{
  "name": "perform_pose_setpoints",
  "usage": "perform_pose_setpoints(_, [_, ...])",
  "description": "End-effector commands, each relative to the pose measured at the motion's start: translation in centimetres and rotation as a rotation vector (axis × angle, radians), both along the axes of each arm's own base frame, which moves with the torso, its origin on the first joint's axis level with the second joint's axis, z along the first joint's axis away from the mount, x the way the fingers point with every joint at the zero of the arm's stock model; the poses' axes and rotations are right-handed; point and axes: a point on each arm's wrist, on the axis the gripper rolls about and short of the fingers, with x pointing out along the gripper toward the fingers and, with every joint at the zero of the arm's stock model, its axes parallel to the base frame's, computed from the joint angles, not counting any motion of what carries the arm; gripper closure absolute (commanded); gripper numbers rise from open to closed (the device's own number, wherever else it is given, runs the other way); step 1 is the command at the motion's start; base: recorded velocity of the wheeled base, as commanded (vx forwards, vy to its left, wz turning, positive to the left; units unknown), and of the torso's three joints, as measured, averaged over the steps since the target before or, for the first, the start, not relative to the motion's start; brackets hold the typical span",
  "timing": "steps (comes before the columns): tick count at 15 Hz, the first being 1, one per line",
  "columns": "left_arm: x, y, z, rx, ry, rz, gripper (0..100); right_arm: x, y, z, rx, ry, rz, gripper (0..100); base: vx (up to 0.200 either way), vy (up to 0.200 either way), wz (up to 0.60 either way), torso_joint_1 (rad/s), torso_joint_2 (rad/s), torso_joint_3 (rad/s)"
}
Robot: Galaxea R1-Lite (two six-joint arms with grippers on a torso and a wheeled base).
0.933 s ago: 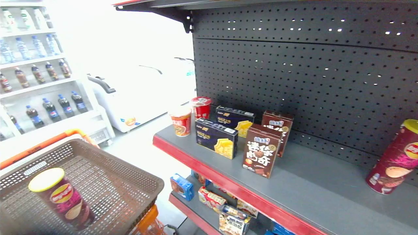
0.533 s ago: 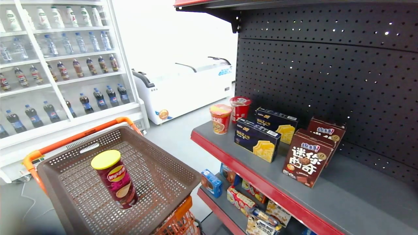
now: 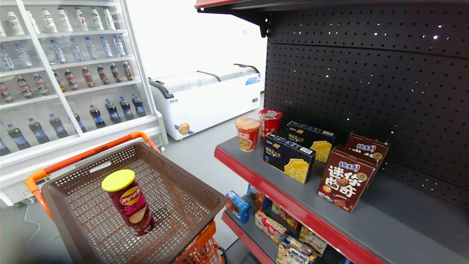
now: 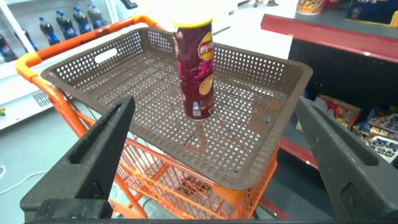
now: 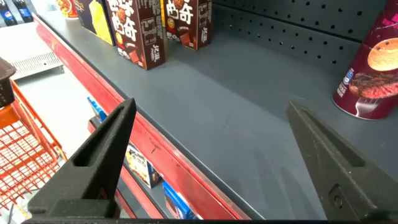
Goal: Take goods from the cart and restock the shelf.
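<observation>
One chip can (image 3: 128,201) stands upright in the cart's brown basket (image 3: 190,185), beside the shelf (image 3: 384,223). The left end effector (image 4: 216,104) faces that can with its fingers spread wide. The right end effector (image 5: 212,107), likewise spread, faces the shelf's grey board near a second can (image 5: 370,68).

The cart basket (image 3: 66,183) is positioned at the near left, and one can (image 3: 130,203) is stood upright in it. The shelf (image 3: 366,227) is located to the right. At its far left end two cups (image 3: 247,134) are set, one behind the other. To their right two flat boxes (image 3: 289,157) are placed, then two upright boxes (image 3: 342,183), each pair front to back. A second can (image 5: 370,68) is stood farther right, near the back panel (image 3: 348,80). Packs (image 3: 271,227) are stored on the lower shelf (image 3: 242,234). A bottle cooler (image 3: 66,80) and a chest freezer (image 3: 209,99) are located beyond the basket, at the far left.
</observation>
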Motion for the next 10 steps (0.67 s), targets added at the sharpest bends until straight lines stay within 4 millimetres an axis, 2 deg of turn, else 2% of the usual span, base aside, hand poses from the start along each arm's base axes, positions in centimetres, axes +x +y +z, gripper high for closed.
perform_pose_setpoints(1, [-0.4, 0.0, 4.1, -0.001, -0.046, -0.008, 0, 0.0, 0.0, 0.0, -0.001, 0.0, 0.0, 0, 0.0, 0.0, 0.0, 0.0, 0.0, 0.0])
perform_pose_setpoints(3, [3.5, -0.1, 9.6, -0.057, 0.174, -0.029, 0, 0.0, 0.0, 0.0, -0.001, 0.0, 0.0, 0, 0.0, 0.0, 0.0, 0.0, 0.0, 0.0])
perform_pose_setpoints(4, [6.1, -0.1, 10.3, -0.056, 0.281, -0.02, 0, 0.0, 0.0, 0.0, 0.001, 0.0, 0.0, 0, 0.0, 0.0, 0.0, 0.0, 0.0, 0.0])
perform_pose_setpoints(5, [7.2, -0.1, 10.5, -0.055, 0.311, -0.012, 0, 0.0, 0.0, 0.0, 0.001, 0.0, 0.0, 0, 0.0, 0.0, 0.0, 0.0, 0.0, 0.0])
perform_pose_setpoints(6, [10.6, 0.0, 10.9, -0.056, 0.372, 0.009, 0, 0.0, 0.0, 0.0, 0.001, 0.0, 0.0, 0, 0.0, 0.0, 0.0, 0.0, 0.0, 0.0])
perform_pose_setpoints(7, [11.9, 0.0, 10.7, -0.053, 0.398, 0.022, 0, 0.0, 0.0, 0.0, 0.001, 0.0, 0.0, 0, 0.0, 0.0, 0.0, 0.0, 0.0, 0.0])
perform_pose_setpoints(8, [14.2, 0.1, 10.1, -0.051, 0.454, 0.046, 0, 0.0, 0.0, 0.0, 0.001, 0.0, 0.0, 0, 0.0, 0.0, 0.0, 0.0, 0.0, 0.0])
perform_pose_setpoints(10, [16.1, 0.2, 8.5, -0.045, 0.544, 0.051, 0, 0.0, 0.0, 0.0, 0.001, 0.0, 0.0, 0, 0.0, 0.0, 0.0, 0.0, 0.0, 0.0])
